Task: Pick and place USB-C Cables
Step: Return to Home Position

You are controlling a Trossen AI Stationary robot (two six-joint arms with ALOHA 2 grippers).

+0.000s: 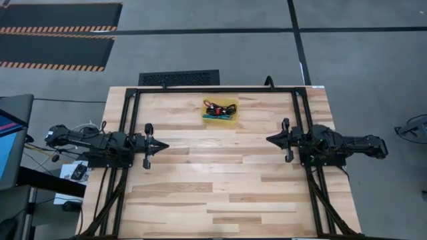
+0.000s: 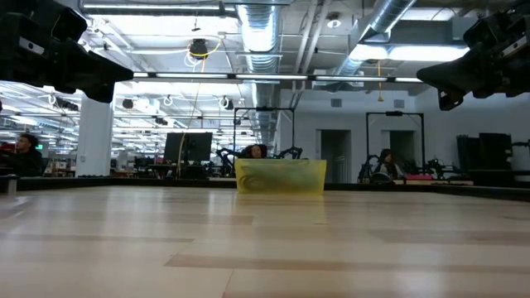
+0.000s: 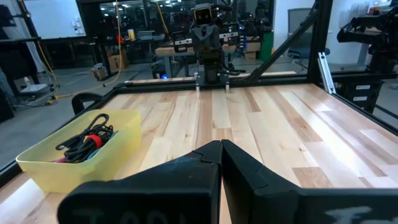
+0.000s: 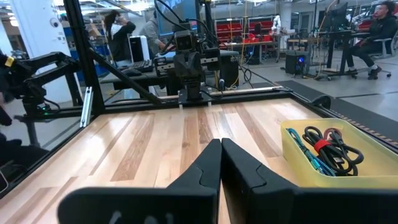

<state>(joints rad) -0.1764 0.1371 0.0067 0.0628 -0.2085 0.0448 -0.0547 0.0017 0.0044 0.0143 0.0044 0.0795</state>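
Resting in a tangle inside the yellow container (image 3: 124, 140) near the rear edge of the worktop (image 1: 220, 187), the USB-C cables (image 3: 84, 140) look fully delivered, and no loose cord shows on the wood. Their exact count cannot be made out. The left arm (image 1: 113, 143) and right arm (image 1: 333, 143) sit at opposite sides, well apart from the container, each with its jaws closed on nothing, so I judge nothing remains to be done.
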